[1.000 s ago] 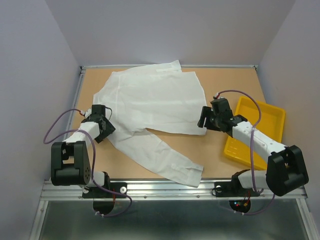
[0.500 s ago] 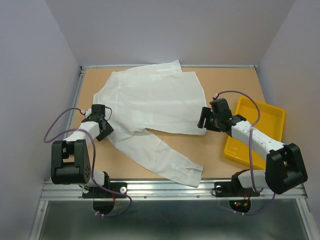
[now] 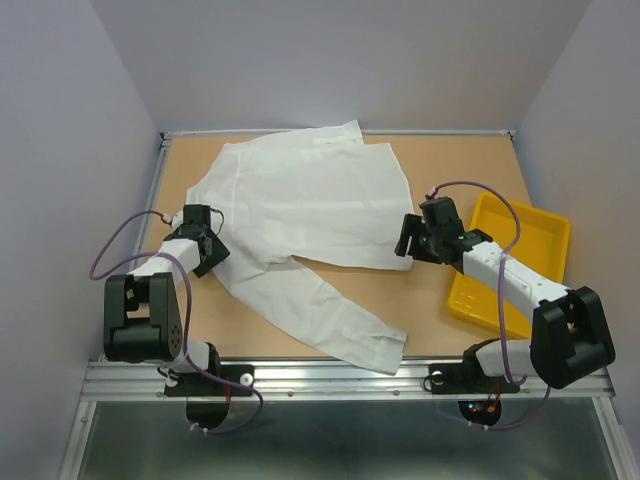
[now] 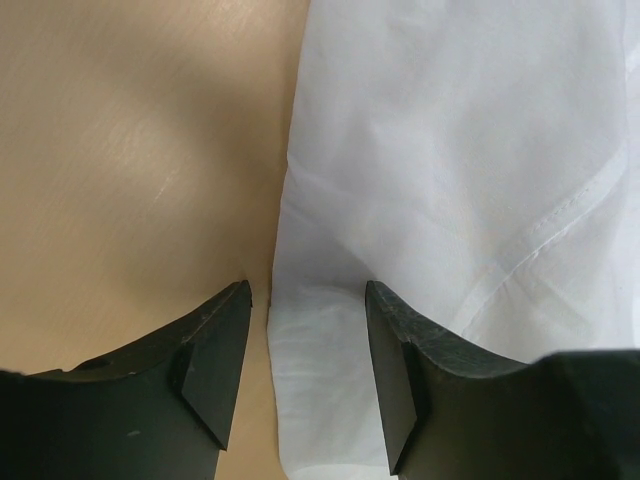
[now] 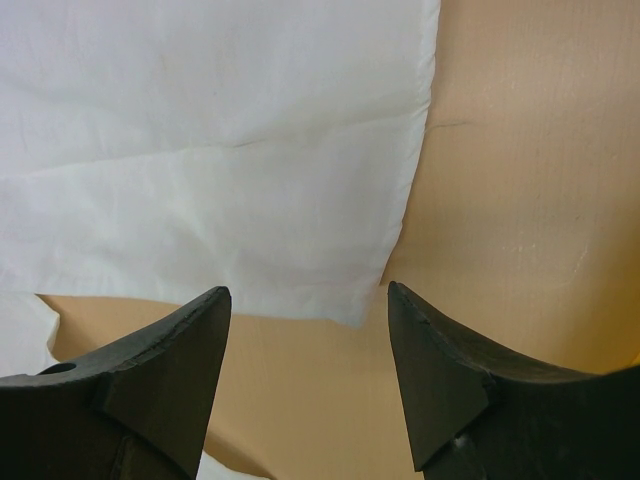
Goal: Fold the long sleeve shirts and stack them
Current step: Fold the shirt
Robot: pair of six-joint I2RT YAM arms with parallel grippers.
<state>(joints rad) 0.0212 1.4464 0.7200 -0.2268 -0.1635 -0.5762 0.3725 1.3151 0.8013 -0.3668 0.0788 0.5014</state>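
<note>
The white shirt lies spread over the far-left and middle of the counter, with one sleeve trailing diagonally down to the near edge. Bare counter shows along the far-right side, and in a narrow strip by the left edge. A yellow tray sits at the right edge. The left claw is released, its jaws apart astride the shirt's left edge. The right claw is also released, with the hem's right corner lying between its spread jaws.
</note>
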